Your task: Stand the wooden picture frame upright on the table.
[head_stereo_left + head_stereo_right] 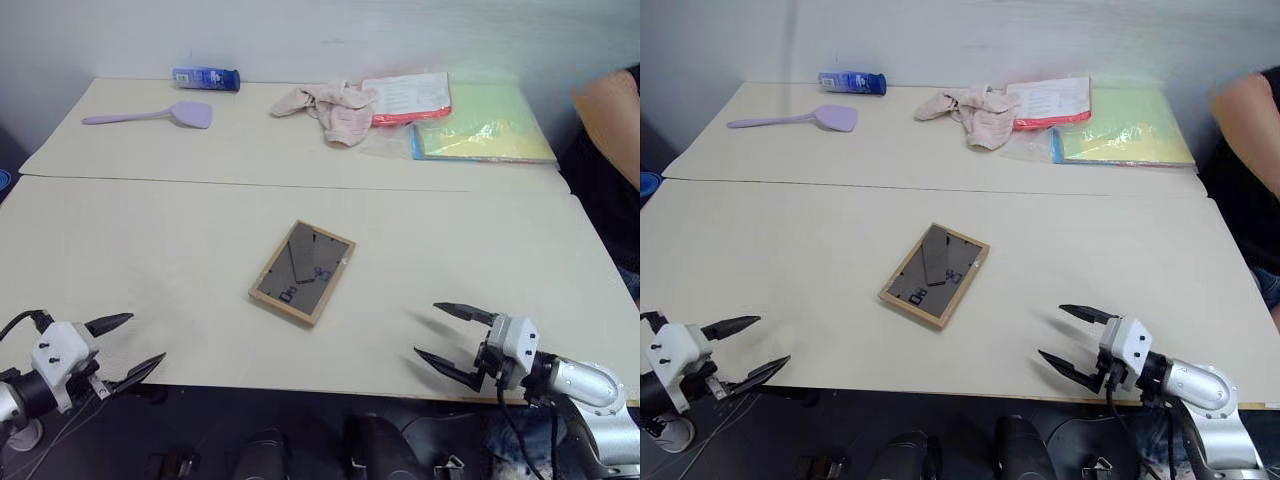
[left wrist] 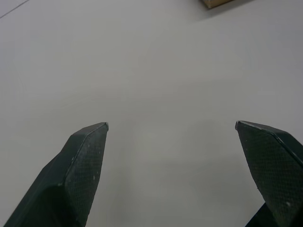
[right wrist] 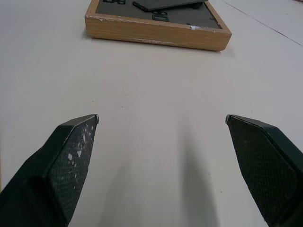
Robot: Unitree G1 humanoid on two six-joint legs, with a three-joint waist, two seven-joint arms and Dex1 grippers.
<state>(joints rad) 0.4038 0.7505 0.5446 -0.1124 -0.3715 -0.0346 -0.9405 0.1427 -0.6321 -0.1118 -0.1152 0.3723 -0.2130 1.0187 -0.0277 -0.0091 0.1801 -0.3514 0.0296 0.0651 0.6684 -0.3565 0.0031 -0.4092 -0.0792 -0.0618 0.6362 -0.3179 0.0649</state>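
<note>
**Picture frame flat on the tabletop, both grippers spread and empty**

The wooden picture frame (image 1: pixel 302 272) is seen lying flat near the centre of the head views, dark back panel facing up, with its fold-out stand (image 1: pixel 301 253) pressed against the panel. It is turned at an angle to the tabletop (image 1: pixel 150 260) edges. Bare cream surface is seen all around it.

The left gripper (image 1: pixel 128 346) is found at the lower left of the picture, at the near edge of the tabletop, with its fingers (image 1: pixel 110 323) released and spread wide, nothing between them. The right gripper (image 1: pixel 452 336) is found at the lower right, over the near edge, with its fingers (image 1: pixel 462 311) likewise parted and empty. Both are well apart from the frame. In the right wrist view the light-wood side of the frame (image 3: pixel 156 34) is seen ahead of the open fingers.

At the top of the head views a second tabletop (image 1: pixel 250 140) is butted against the first. A lilac spatula (image 1: pixel 155 115), a blue bottle lying on its side (image 1: pixel 206 78), a crumpled pinkish cloth (image 1: pixel 330 108) and coloured folders (image 1: pixel 470 120) are carried on it. A person's arm (image 1: pixel 610 115) is seen at the upper right edge.
</note>
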